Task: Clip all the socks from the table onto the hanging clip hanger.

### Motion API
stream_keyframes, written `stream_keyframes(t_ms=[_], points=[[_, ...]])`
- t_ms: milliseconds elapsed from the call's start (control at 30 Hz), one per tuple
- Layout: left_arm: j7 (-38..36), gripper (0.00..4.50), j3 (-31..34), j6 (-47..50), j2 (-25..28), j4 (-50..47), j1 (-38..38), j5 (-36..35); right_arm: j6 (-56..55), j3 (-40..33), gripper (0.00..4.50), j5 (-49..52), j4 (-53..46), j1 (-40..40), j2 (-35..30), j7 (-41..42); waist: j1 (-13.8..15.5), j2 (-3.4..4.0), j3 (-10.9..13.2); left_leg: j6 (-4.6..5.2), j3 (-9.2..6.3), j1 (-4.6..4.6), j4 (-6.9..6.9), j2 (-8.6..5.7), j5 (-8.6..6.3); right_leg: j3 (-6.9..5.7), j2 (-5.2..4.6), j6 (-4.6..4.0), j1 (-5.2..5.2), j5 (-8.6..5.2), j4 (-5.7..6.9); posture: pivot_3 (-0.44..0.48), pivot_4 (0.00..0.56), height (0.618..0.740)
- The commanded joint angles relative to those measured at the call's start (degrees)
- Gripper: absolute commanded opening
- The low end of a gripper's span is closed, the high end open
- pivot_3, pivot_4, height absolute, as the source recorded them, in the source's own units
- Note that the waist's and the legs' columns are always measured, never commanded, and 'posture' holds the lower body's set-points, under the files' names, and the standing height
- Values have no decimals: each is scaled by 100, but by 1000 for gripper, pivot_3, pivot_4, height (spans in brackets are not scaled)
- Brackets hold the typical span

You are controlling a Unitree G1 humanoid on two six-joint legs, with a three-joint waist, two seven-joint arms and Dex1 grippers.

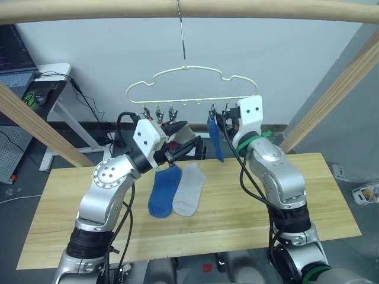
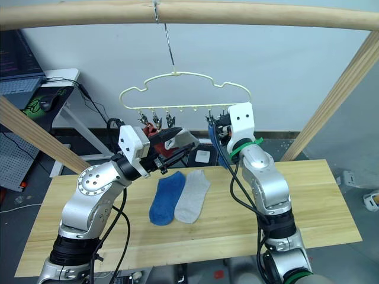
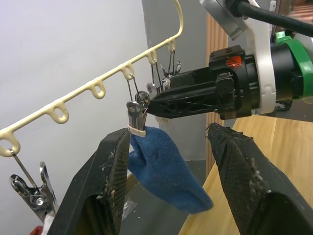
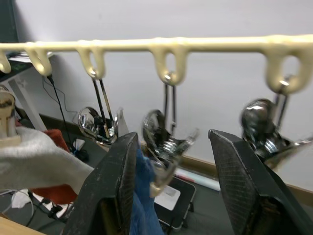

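We've got the hanger [image 1: 192, 89] dangling off the pole [image 1: 189, 12] above the table [image 1: 320, 201]. One blue sock [image 1: 217, 142] is already pinched in a clip on the right side, and there's grey [image 4: 34, 156] and red fabric hanging off the left clips too, but we can't tell how many socks that is. Two are left flat on the table, touching side by side: a blue one [image 1: 164, 190] and a grey one [image 1: 189, 188].

Our right gripper [image 4: 168, 147] is up at the clip row, fingers partly open and empty, with a bare clip [image 4: 164, 134] sitting between them. Our left gripper [image 3: 166, 166] is also raised near the hanger, fingers apart, holding nothing; the clipped blue sock hangs just past them.

These socks are light, floppy knit, so they'll droop and fold whichever way we lift them. Best bet, we reckon, is pinching one at the cuff so the rest hangs straight and feeds into a clip easily. The clips swing freely on their loops, so they'll probably dodge us unless one gripper steadies them.
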Motion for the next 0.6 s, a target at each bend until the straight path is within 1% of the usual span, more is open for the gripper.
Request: stream_keyframes(t_ms=[33, 300, 600], points=[[9, 2720, 96, -108, 7, -122, -41, 18, -262, -104, 2401, -50, 49, -197, 87, -77, 1, 0, 0, 0, 0, 0, 0, 0, 0, 0, 0, 0, 0, 0, 0, -157, 196, 740], [25, 2720, 100, -104, 3, -147, 2, 58, -516, -145, 2401, -8, 415, -410, 290, -7, 2, 1, -1, 0, 0, 0, 1, 0, 0, 0, -1, 0, -1, 0, 1, -148, 195, 740], [45, 2720, 103, -70, 20, -204, 57, 62, -515, -263, 2401, 201, 450, -438, 565, 75, 7, 1, -2, 0, -1, 0, 1, 1, 0, 0, -2, -1, 0, 1, 3, -140, 196, 740]])
